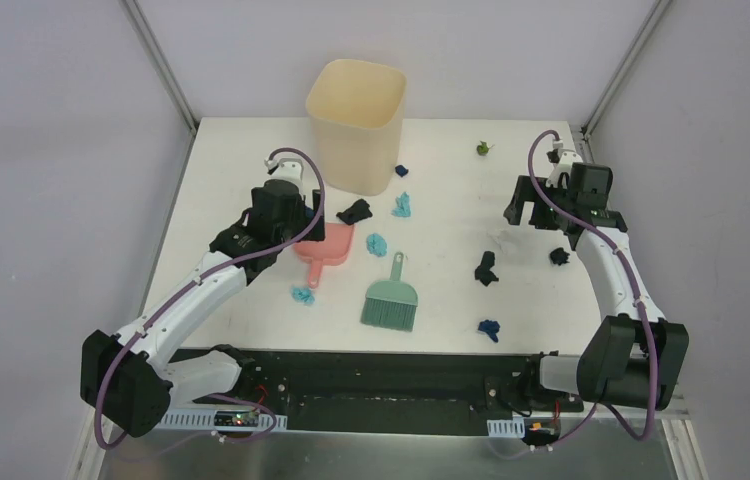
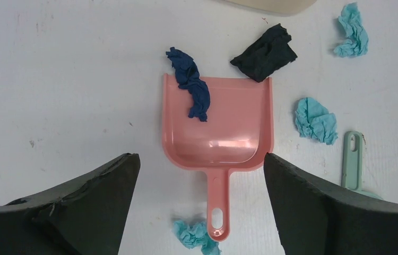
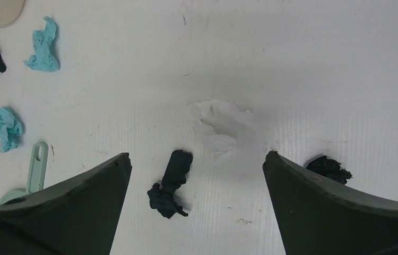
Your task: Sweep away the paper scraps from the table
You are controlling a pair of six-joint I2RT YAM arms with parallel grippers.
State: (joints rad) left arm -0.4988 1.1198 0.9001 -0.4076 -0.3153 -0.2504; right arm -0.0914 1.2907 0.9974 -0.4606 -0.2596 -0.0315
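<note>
Crumpled paper scraps [image 2: 314, 120] on smooth white table [image 2: 80, 79]

I can read no text, label, brand or number here, neither on the cream plastic bin [image 1: 356, 130], the pink plastic dustpan [image 2: 223, 133], the green hand brush [image 1: 389, 305], nor the flat white tabletop [image 1: 441, 280].
</note>
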